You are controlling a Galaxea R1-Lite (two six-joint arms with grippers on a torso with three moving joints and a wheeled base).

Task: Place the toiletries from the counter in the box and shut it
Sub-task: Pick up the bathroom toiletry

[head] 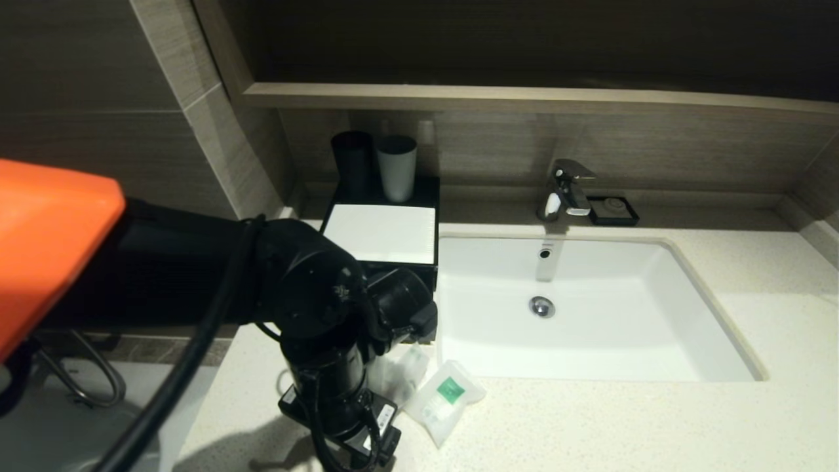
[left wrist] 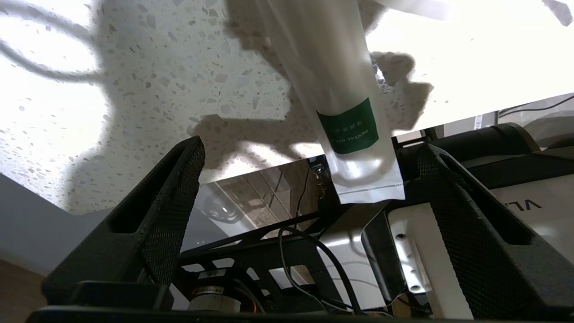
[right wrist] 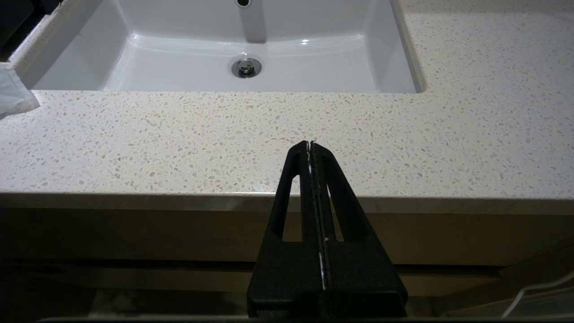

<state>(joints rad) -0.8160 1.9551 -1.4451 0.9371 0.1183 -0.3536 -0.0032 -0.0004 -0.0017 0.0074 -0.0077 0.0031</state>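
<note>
The long toothbrush pack [left wrist: 341, 89] with a green label lies on the speckled counter [left wrist: 157, 80], its sealed end sticking out past the front edge. My left gripper [left wrist: 310, 143] is open around that end, touching nothing; the pack is nearer one finger [left wrist: 441, 188]. In the head view my left arm [head: 328, 367] points down over the counter's front left corner and hides the pack. A squarish green-labelled sachet [head: 447, 398] and a small plain one [head: 401, 372] lie beside it. The box [head: 383, 233] stands behind, its front hidden. My right gripper [right wrist: 310, 143] is shut and empty.
The white sink [head: 590, 308] is set in the counter right of the box, with a tap [head: 565, 190] and a small black soap dish [head: 613, 211] behind it. A black cup [head: 352, 160] and a grey cup [head: 396, 167] stand behind the box.
</note>
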